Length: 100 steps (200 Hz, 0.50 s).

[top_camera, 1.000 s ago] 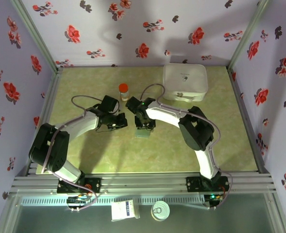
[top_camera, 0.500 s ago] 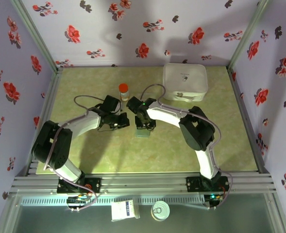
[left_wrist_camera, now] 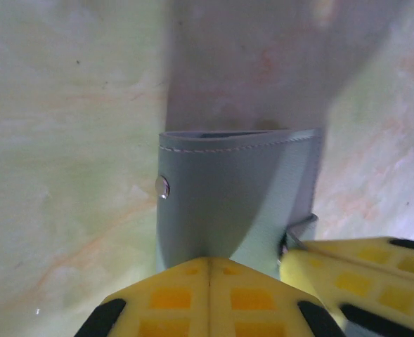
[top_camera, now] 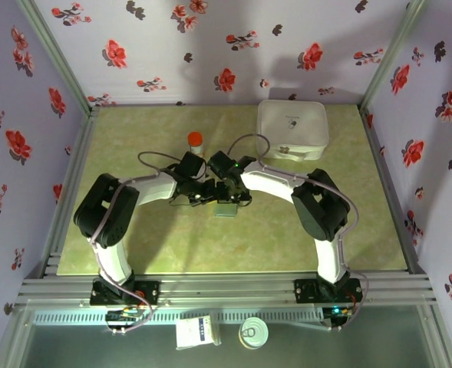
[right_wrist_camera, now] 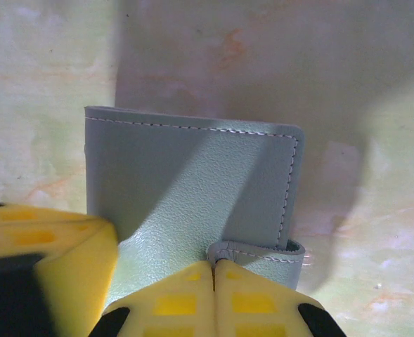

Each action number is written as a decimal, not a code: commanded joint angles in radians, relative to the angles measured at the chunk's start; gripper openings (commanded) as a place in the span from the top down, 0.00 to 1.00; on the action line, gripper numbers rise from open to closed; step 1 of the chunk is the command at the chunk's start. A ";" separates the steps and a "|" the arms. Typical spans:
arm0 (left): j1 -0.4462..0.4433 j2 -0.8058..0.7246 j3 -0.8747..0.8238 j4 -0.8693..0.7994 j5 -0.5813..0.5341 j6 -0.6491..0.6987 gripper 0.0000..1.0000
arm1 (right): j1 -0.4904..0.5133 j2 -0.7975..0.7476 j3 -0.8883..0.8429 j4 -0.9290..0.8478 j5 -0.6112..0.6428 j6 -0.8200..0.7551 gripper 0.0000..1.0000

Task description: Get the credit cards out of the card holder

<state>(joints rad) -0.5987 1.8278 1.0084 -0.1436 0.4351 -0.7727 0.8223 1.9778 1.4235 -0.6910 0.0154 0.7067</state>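
The card holder (right_wrist_camera: 192, 182) is a grey-blue wallet lying folded shut on the green table, also seen in the left wrist view (left_wrist_camera: 235, 196) and from above (top_camera: 226, 209). My right gripper (right_wrist_camera: 214, 264) is shut, pinching the holder's curled flap edge (right_wrist_camera: 263, 253) at its near side. My left gripper (left_wrist_camera: 208, 261) is shut with nothing between its fingers, its tip down on the holder's near edge beside a metal snap (left_wrist_camera: 162, 187). From above, the two grippers meet over the holder, left (top_camera: 208, 195) and right (top_camera: 230, 197). The credit cards are hidden.
An orange-capped bottle (top_camera: 196, 141) stands just behind the left gripper. A white zip case (top_camera: 292, 130) lies at the back right. Flowered walls close in the table on three sides.
My left arm has swung right until its gripper sits at the holder beside the right one. The right gripper's jaws have closed on the holder's flap.
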 commanded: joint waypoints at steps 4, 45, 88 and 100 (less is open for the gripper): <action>-0.005 0.054 -0.004 0.018 0.015 -0.024 1.00 | -0.002 0.007 -0.024 -0.009 -0.012 -0.019 1.00; 0.003 0.097 0.001 -0.111 -0.108 0.045 1.00 | 0.021 0.040 0.052 -0.208 0.206 -0.050 1.00; 0.029 0.121 -0.036 -0.106 -0.131 0.057 1.00 | 0.035 0.051 0.071 -0.279 0.313 -0.062 1.00; 0.031 0.123 -0.040 -0.108 -0.135 0.061 1.00 | 0.039 0.045 0.072 -0.287 0.358 -0.059 1.00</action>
<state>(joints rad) -0.5892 1.8606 1.0271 -0.1413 0.4580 -0.7452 0.8646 2.0052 1.4853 -0.7959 0.1879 0.6647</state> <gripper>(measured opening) 0.042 0.062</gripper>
